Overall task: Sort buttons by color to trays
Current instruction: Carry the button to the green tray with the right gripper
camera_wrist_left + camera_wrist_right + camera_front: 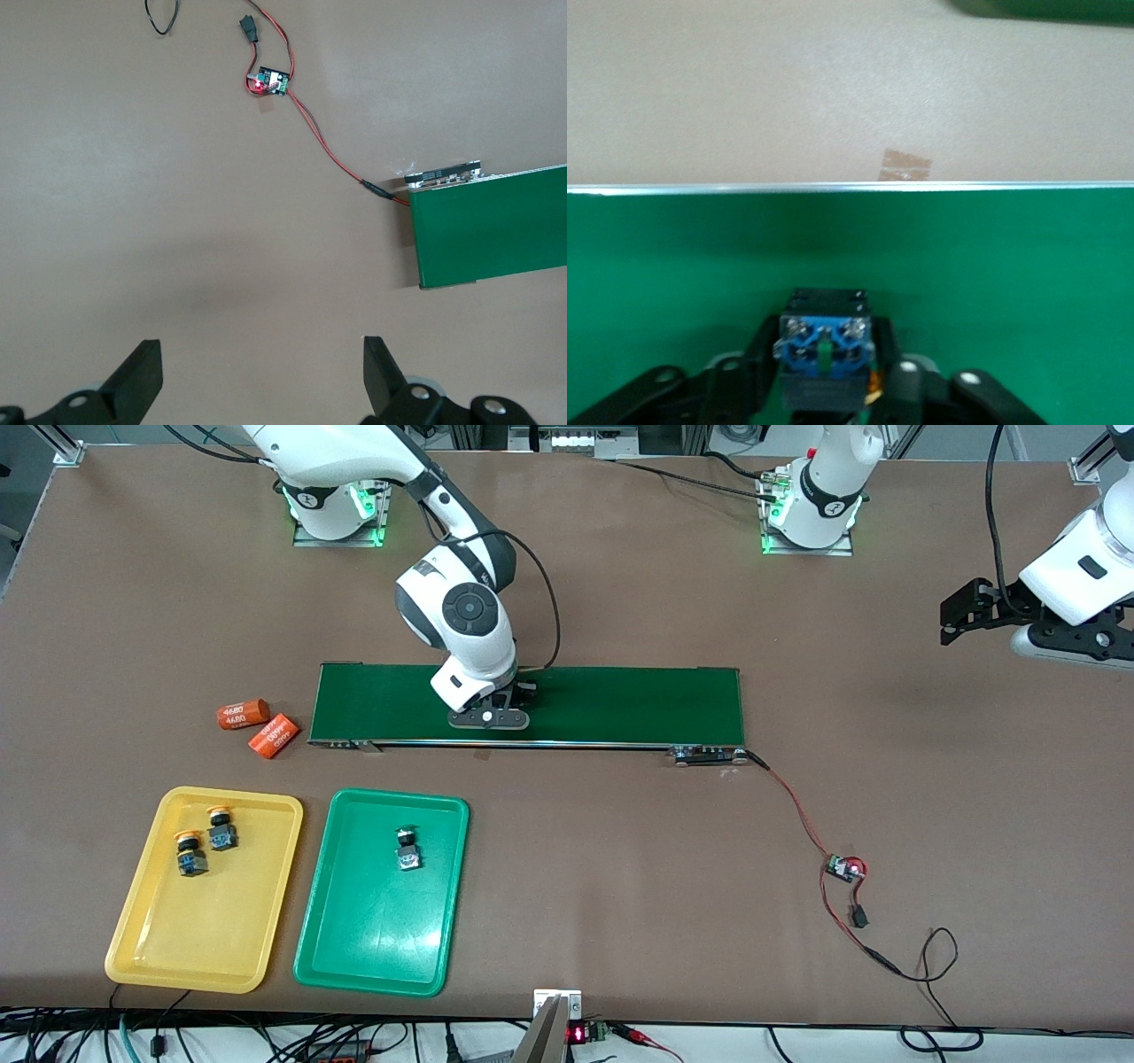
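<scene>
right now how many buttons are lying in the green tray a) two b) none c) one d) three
c) one: a single button lies in the green tray, two buttons lie in the yellow tray, and the fourth button is on the conveyor belt between the shut fingers of the right pincer.

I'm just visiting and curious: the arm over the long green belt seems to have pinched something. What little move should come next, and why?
Probably a straight lift. The right gripper is shut on a button down on the conveyor belt, so it must clear the belt before carrying it off. The yellow tray already holds two buttons, the green tray only one; the cap's orange edge hints at yellow. The left gripper waits, open.
</scene>
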Action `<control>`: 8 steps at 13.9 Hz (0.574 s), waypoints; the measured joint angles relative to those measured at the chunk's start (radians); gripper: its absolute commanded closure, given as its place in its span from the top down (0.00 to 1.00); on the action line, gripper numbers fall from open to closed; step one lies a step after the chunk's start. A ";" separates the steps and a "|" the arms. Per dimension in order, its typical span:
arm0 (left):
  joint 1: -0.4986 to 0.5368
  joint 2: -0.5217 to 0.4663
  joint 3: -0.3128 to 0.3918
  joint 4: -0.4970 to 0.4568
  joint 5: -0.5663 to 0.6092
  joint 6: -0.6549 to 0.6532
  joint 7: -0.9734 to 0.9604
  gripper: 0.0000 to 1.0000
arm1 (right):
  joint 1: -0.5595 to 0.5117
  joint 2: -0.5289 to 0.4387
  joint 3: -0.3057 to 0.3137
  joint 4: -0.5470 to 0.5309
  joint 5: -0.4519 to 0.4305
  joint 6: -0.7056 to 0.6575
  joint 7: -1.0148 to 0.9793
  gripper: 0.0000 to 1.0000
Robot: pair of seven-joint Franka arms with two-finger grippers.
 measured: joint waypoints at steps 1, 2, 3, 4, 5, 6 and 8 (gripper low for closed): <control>0.000 0.000 0.000 0.000 0.000 0.000 0.000 1.00 | -0.007 -0.001 0.000 0.000 0.000 0.000 -0.002 0.22; 0.000 0.000 0.000 0.000 0.000 0.000 0.000 1.00 | -0.014 -0.001 0.000 0.002 0.000 0.001 -0.006 0.20; 0.000 0.000 0.000 0.000 0.000 0.000 0.000 1.00 | -0.021 -0.005 -0.001 0.006 0.000 0.003 -0.008 0.20; 0.000 0.000 0.000 0.000 0.000 0.000 0.000 1.00 | -0.032 -0.015 -0.003 0.013 0.000 0.001 -0.011 0.20; 0.000 0.000 0.000 0.000 0.000 0.000 0.000 1.00 | -0.050 -0.033 -0.005 0.023 0.000 -0.011 -0.026 0.20; 0.000 0.000 0.000 0.000 0.000 0.000 0.000 1.00 | -0.074 -0.054 -0.006 0.043 0.000 -0.042 -0.059 0.20; 0.000 0.000 0.000 0.000 0.000 0.000 0.000 1.00 | -0.135 -0.091 -0.010 0.102 0.000 -0.111 -0.156 0.20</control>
